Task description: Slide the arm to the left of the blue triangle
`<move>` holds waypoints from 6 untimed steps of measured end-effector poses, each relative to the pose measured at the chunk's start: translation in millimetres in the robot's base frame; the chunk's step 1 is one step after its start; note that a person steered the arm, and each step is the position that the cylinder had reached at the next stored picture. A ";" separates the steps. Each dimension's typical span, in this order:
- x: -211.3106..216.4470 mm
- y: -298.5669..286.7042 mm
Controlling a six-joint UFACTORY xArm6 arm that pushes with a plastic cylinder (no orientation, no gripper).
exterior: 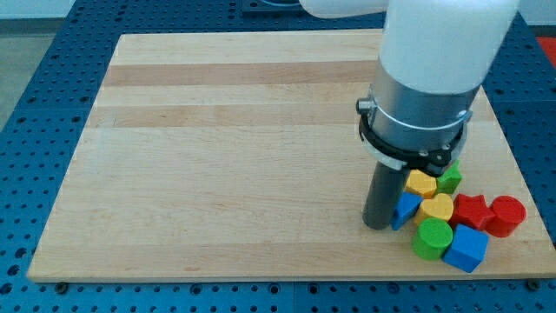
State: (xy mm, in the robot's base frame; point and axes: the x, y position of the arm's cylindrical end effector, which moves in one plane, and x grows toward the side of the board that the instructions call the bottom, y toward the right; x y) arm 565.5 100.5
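Lower right of the frame: blue cube (466, 249) and green cylinder (432, 238) sit nearest. Just above them, my tip (378, 226), a bare rod grasping nothing, touches the blue triangle (405, 209) on its left. I judge the task nearly complete; next, simply stop.

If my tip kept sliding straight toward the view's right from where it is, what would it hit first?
Almost at once, the blue triangle: my tip sits right against its left side, apparently touching. Behind it lie the yellow blocks, though depth is hard to judge from this view.
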 end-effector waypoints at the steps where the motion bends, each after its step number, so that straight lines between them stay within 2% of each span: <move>1: 12.8 0.0; 3: 17.7 -0.7; 4: -8.3 -32.5; 5: -26.4 -36.2; 6: -9.5 -17.4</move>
